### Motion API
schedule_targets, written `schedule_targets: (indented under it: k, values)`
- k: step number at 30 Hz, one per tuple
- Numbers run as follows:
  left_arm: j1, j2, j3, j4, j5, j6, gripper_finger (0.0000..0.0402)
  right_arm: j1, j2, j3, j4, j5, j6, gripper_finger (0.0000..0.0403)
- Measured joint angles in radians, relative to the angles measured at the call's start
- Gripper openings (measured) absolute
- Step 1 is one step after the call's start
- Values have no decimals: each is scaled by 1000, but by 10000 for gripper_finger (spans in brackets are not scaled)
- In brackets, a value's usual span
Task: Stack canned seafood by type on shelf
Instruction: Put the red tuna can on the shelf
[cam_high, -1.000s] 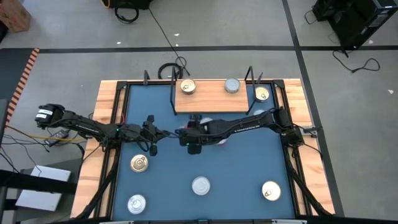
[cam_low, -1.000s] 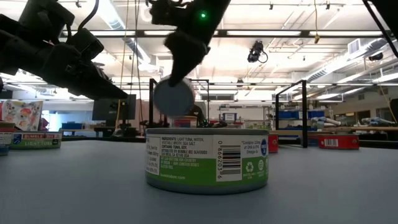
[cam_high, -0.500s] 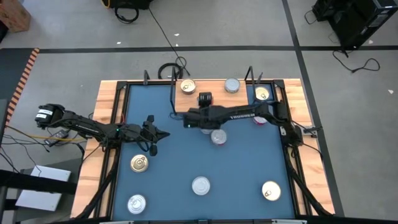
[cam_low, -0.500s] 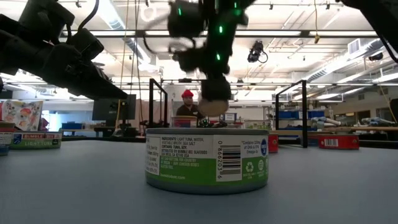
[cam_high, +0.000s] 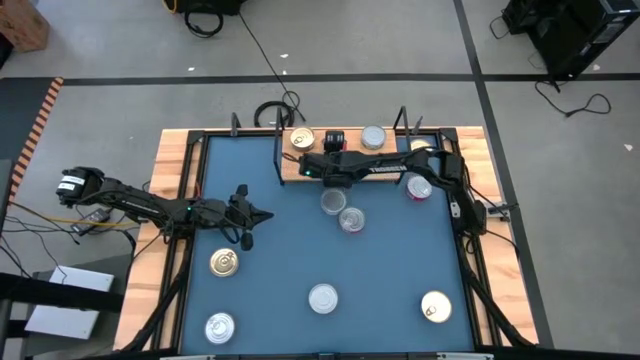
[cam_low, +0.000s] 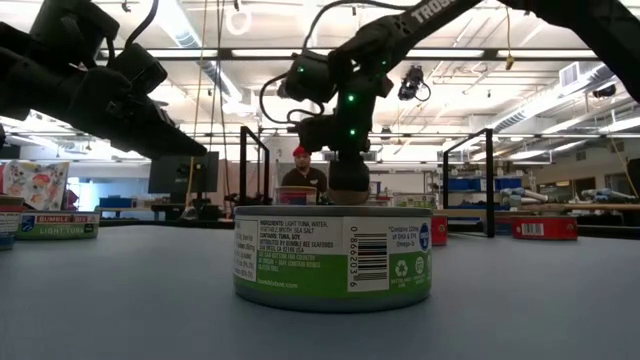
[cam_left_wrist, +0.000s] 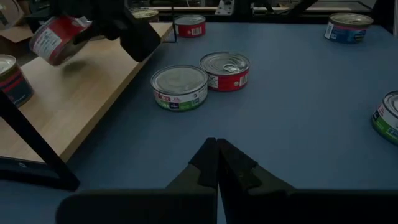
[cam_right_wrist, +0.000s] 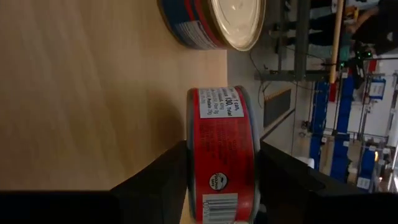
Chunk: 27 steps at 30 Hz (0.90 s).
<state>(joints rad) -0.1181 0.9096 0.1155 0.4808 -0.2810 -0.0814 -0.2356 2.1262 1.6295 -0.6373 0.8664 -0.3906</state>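
- Right gripper (cam_right_wrist: 221, 186) jaws clasped a red-sided tin (cam_right_wrist: 222, 152) above the shelf (cam_high: 300, 165).
- Left gripper (cam_left_wrist: 217, 163) jaws clenched, empty, over the worktop (cam_high: 270, 290).
- Two tins sat shelved, unstacked; eight remained on the worktop.

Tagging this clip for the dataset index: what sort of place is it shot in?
Probably a robotics lab or workshop, not a shop or kitchen. The blue table stands on bare concrete with loose cables across it, the low view shows long strip lights overhead, and blue racks line the back.
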Motion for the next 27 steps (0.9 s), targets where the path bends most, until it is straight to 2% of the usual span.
schedule_targets:
  k: [7, 27]
  values:
    - [0, 0, 0, 0, 0, -27, 6, -20, 0, 0, -8, -68, 29, 202]
    - [0, 0, 0, 0, 1, -53, 6, -12, -51, 39, -143, -181, 215, 198]
